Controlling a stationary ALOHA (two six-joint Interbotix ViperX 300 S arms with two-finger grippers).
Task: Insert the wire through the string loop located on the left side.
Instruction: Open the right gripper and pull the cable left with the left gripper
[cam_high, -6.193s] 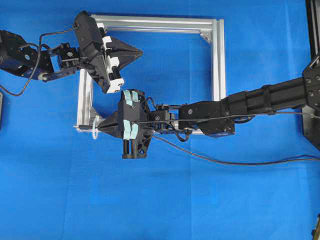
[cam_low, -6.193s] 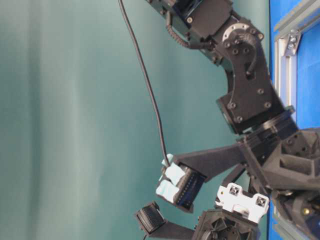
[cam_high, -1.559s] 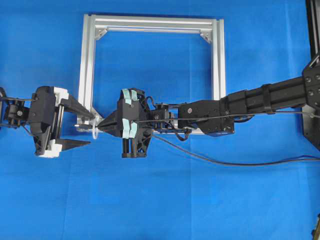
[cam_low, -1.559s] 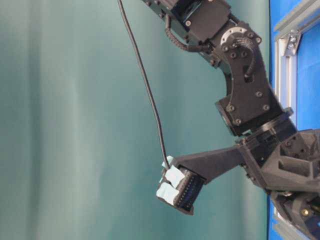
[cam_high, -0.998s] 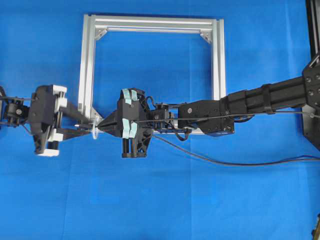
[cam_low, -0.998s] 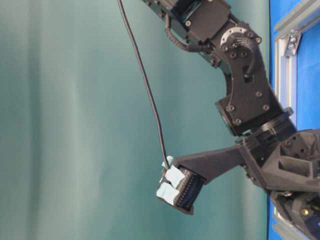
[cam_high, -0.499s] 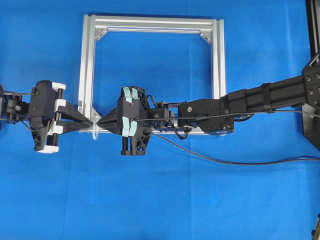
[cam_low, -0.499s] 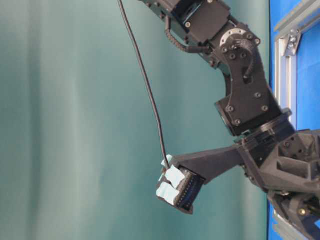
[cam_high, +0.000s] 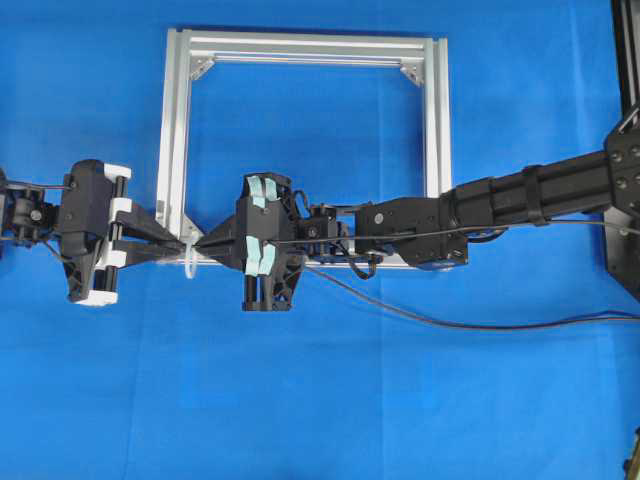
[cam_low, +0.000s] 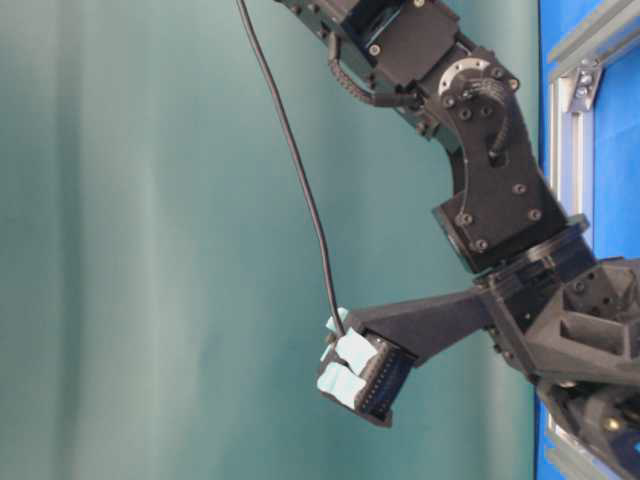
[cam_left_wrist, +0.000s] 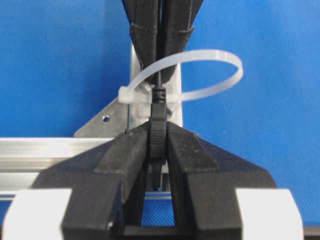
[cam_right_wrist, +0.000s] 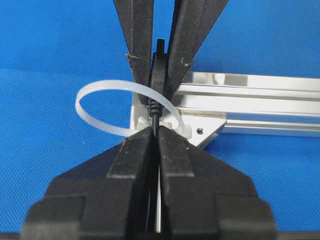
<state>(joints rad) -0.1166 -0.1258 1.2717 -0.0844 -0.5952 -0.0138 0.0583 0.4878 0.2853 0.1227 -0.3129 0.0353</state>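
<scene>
We find a square frame of silver aluminium profile (cam_high: 306, 46) lying flat on a blue cloth table cover (cam_high: 320, 400), with the two grippers meeting tip to tip at its lower left corner in the overhead view. The small white translucent string loop (cam_left_wrist: 210, 75), a cable-tie style band, is tied round that corner beside a silver corner bracket (cam_left_wrist: 107, 120) and arches clear of the frame. The long thin black flexible wire (cam_high: 470, 325) trails across the cloth from the right and runs along the right arm to the right gripper (cam_right_wrist: 155, 135); its dark cylindrical plug tip (cam_left_wrist: 158, 127) passes through the loop and sits on the left gripper's side. In the left wrist view we see the left gripper (cam_left_wrist: 158, 145) with its black fingers (cam_left_wrist: 125, 155) pressed against both sides of the plug, clamped on the wire. In the right wrist view the right gripper's fingers (cam_right_wrist: 132, 155) stand nearly together with the thin cable between them; we see only a narrow slit, and we cannot tell whether they grip the wire or stand just slack of it. The table-level view shows only the right arm's upper body with the wire hanging to it; the loop is out of sight there
</scene>
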